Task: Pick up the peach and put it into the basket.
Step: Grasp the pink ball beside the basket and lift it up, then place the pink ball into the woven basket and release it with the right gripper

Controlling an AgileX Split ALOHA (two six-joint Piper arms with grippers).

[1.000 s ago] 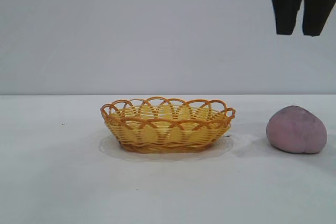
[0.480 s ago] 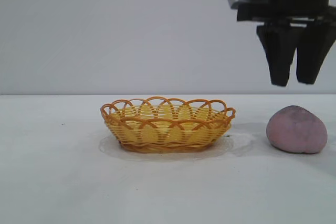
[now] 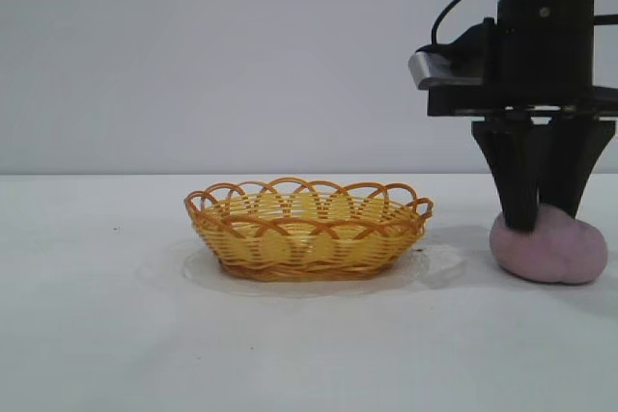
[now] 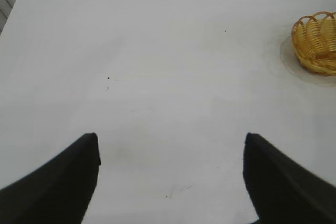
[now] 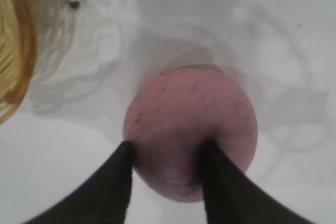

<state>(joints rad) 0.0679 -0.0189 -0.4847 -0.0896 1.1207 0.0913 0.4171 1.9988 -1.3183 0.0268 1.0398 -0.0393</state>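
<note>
The pinkish-mauve peach [image 3: 552, 258] lies on the white table to the right of the yellow woven basket [image 3: 307, 234] with its orange looped rim. My right gripper [image 3: 546, 219] has come straight down on the peach. Its two black fingers press into the soft top of the fruit, one on each side of the crown, and it is shut on it. In the right wrist view the peach [image 5: 195, 111] bulges between the fingers of the gripper [image 5: 167, 148]. The basket's edge [image 5: 13, 51] shows off to one side. My left gripper [image 4: 170, 140] hangs open over bare table, far from the basket [image 4: 317, 45].
The white table [image 3: 97, 325] stretches flat around the basket, and a plain pale wall stands behind it. A cable loops off the right arm's wrist [image 3: 454, 16]. The basket holds nothing.
The right arm has dropped from high above the table onto the peach, and its fingers have closed into the fruit, squashing its top. The basket and the left arm have stayed put.
</note>
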